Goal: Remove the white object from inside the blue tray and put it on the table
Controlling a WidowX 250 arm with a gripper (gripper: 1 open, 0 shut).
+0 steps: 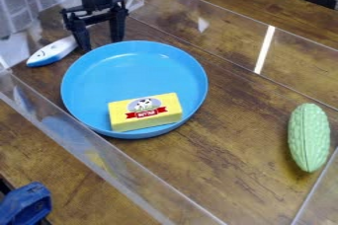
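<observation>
The white object (51,53) lies on the worktop (238,91) near its far left edge, outside the blue tray (93,91) and just beside the rim, so the placing looks done. The gripper (97,34) hangs point-down over the tray's far rim, fingers spread wide and grasping nothing. The object sits to the gripper's left and slightly nearer the camera, close by but apart, its long axis running roughly left to right. A yellow block (145,113) remains in the tray.
</observation>
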